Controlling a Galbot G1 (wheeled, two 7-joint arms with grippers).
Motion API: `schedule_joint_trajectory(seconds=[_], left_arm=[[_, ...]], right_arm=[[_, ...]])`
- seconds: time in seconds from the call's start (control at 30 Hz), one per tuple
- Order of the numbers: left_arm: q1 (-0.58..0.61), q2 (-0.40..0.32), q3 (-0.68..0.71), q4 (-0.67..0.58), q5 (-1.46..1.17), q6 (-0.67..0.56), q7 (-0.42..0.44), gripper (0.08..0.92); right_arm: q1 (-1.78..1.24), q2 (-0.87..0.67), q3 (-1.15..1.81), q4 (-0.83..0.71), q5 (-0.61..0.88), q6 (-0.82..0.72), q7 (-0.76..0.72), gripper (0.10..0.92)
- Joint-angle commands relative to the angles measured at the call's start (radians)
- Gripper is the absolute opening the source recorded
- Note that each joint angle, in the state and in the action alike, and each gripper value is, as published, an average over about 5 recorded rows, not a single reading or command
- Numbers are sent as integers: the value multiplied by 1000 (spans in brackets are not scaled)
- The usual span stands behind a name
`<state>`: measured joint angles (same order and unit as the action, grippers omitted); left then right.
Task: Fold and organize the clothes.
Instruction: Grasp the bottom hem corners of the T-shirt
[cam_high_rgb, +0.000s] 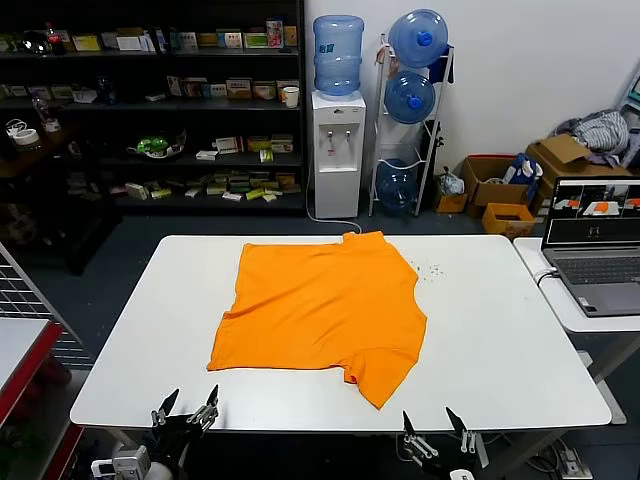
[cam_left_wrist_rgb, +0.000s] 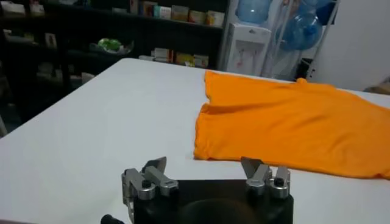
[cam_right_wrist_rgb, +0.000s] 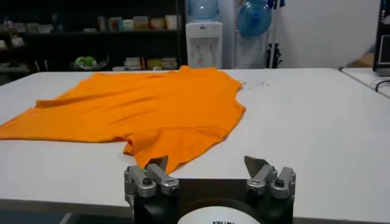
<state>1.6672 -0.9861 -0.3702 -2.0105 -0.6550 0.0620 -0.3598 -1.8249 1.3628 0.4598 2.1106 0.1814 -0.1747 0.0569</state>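
A white worktop (cam_high_rgb: 500, 350) with rounded corners fills the middle of the scene. Beyond its far edge dark shelving (cam_high_rgb: 150, 100) loaded with small boxes is seen on the left, with a white water dispenser (cam_high_rgb: 337, 150) carrying a blue bottle beside it and a rack of blue water bottles (cam_high_rgb: 412, 90) further right. Cardboard boxes (cam_high_rgb: 500, 185) are stacked on the floor at the far right, and an open laptop (cam_high_rgb: 595, 240) is placed on a separate surface to the right.

The orange T-shirt (cam_high_rgb: 325, 305) is spread flat on the worktop, slightly left of centre, its collar toward the right. One sleeve is pointed toward the near right, the other lies at the far side; the fabric is lightly creased, and no lettering is shown on the upper face.

The left gripper (cam_high_rgb: 187, 408) is held at the near edge of the worktop on the left, jaws spread wide with nothing between them. The right gripper (cam_high_rgb: 432, 425) is held at the near edge on the right, just short of the near sleeve, jaws likewise wide apart and holding nothing
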Motion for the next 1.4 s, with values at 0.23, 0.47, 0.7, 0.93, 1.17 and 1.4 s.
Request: schedule_joint_trajectory(seconds=[0.23, 0.47, 0.7, 0.93, 1.17, 1.4], left_arm=[[-155, -9, 43, 109, -6, 1, 73, 823], [-292, -36, 97, 207, -20, 23, 67, 823], [-317, -40, 104, 252, -33, 36, 57, 823], [-312, -40, 109, 249, -33, 38, 54, 823], [-311, -43, 120, 253, -29, 40, 47, 820], [-309, -46, 134, 264, -25, 45, 44, 663]], right_arm=[[165, 10, -54, -128, 13, 11, 88, 823], [279, 54, -125, -248, 11, -12, 122, 823], [338, 107, -182, -303, -9, -29, 144, 823], [366, 131, -208, -331, -28, -35, 160, 822], [364, 133, -214, -337, -45, -32, 161, 696], [352, 131, -211, -335, -54, -36, 162, 497]])
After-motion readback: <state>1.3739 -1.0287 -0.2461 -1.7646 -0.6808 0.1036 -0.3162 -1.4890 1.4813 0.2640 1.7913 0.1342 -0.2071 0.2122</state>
